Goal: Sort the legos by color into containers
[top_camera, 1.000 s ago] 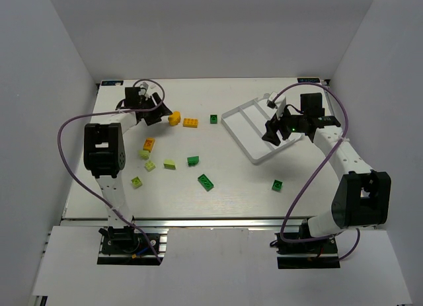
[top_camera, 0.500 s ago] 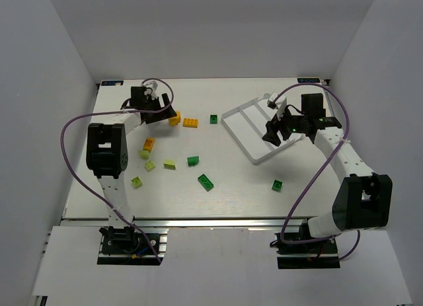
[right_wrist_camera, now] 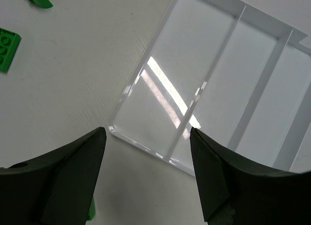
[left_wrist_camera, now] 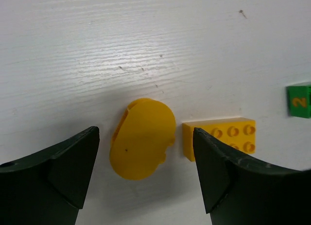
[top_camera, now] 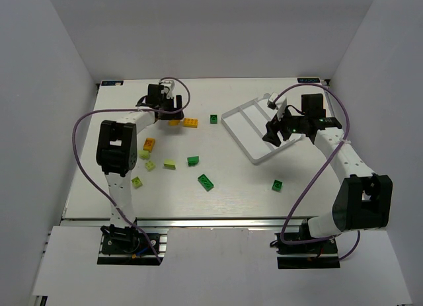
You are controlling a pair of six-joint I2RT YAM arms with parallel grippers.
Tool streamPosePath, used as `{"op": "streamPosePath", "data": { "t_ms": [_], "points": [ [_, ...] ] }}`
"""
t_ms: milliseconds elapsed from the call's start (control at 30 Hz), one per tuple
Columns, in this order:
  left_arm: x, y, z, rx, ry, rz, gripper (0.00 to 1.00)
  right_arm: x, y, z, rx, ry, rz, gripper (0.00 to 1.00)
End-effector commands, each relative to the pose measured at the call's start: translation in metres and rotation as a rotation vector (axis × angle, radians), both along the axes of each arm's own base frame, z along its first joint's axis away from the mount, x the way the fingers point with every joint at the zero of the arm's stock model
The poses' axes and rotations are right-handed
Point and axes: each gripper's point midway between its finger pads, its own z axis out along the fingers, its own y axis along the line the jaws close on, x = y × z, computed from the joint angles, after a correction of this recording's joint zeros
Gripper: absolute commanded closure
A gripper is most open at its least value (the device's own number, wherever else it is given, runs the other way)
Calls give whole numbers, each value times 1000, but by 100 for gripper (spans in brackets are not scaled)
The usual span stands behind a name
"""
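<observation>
Straddles smooth round orange lego (left_wrist_camera: 142, 146) at centre frame with left pincer (left_wrist_camera: 146, 154) spread, clear of both sides; studded orange brick (left_wrist_camera: 221, 137) just right, on grained white worktop (left_wrist_camera: 146, 40). Hovers right pincer (right_wrist_camera: 146, 171), likewise spread, above glossy three-channel white tray (right_wrist_camera: 194, 50), upper right.

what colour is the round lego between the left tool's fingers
Orange-yellow, plain; the round lego shows best in the left wrist view.

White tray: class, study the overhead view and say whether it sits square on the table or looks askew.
The white tray lies askew, turned diagonally to the edges of the table. No damage shows.
</observation>
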Motion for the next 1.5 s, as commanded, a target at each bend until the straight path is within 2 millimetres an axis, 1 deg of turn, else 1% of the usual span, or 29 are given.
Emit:
{"op": "streamPosePath", "data": {
  "t_ms": [0,33,67,133,167,233,333,400,433,533,567,600,633,700,733,767,800,833,867,900,933,967,1067,1100,1267,1367,1400,1433,1467],
  "points": [
    [12,14,5,134,-36,69,13,-2,0,11,3,-47,13,25],
    [11,11,3,147,-31,62,14,-2,0,12,3,-49,13,25],
    [17,19,6,178,-43,97,16,-2,1,12,6,-46,13,25],
    [17,19,0,200,-33,108,19,-2,1,12,8,-46,12,25],
    [18,14,3,202,-41,103,21,-3,0,11,9,-43,10,25],
    [17,16,-1,210,-31,113,24,-5,1,12,10,-43,11,24],
    [16,18,-4,210,-19,130,41,-6,0,11,6,-44,7,25],
    [14,19,-2,209,-17,144,58,-6,-1,12,6,-46,7,25],
    [14,20,0,206,-20,149,62,-6,-1,12,6,-48,7,25],
    [17,21,25,189,-60,176,78,-6,0,15,9,-53,8,25],
    [20,19,50,166,-103,185,80,-6,0,14,6,-53,6,25],
    [24,15,68,128,-133,196,84,-6,0,14,10,-49,2,24],
    [24,4,87,71,-148,164,86,-5,0,16,13,-55,-4,24],
    [28,-20,135,-73,-185,123,96,5,-4,21,20,-75,-80,24],
    [21,-49,146,-169,-161,26,100,10,-9,21,23,-82,-133,28],
    [19,-71,143,-234,-114,-7,100,17,-14,28,24,-118,-187,35],
    [17,-88,157,-283,-97,-48,100,25,-18,31,33,-149,-234,43],
    [8,-110,159,-350,-54,-118,100,29,-20,32,64,-125,-300,70],
    [-1,-132,159,-402,-15,-153,100,33,-26,31,55,-122,-346,85],
    [-4,-147,150,-425,21,-176,100,36,-26,36,61,-118,-359,100],
    [-10,-159,147,-452,43,-196,100,39,-29,32,66,-85,-396,100],
    [-23,-183,145,-488,73,-249,100,42,-31,33,55,-76,-416,100],
    [-37,-211,141,-505,101,-300,100,47,-36,32,52,-67,-452,100],
    [-49,-225,136,-497,130,-322,100,47,-37,31,49,-69,-457,100],
    [-75,-257,111,-444,188,-396,100,48,-36,32,64,-67,-468,100],
    [-86,-271,92,-406,216,-393,100,47,-35,28,62,-52,-463,94],
    [-81,-268,85,-387,205,-365,100,47,-35,27,63,-47,-465,91],
    [-84,-274,82,-379,203,-369,100,46,-35,25,61,-38,-463,85],
    [-84,-277,70,-365,218,-356,100,46,-35,24,63,-33,-459,82]
  ]
}}
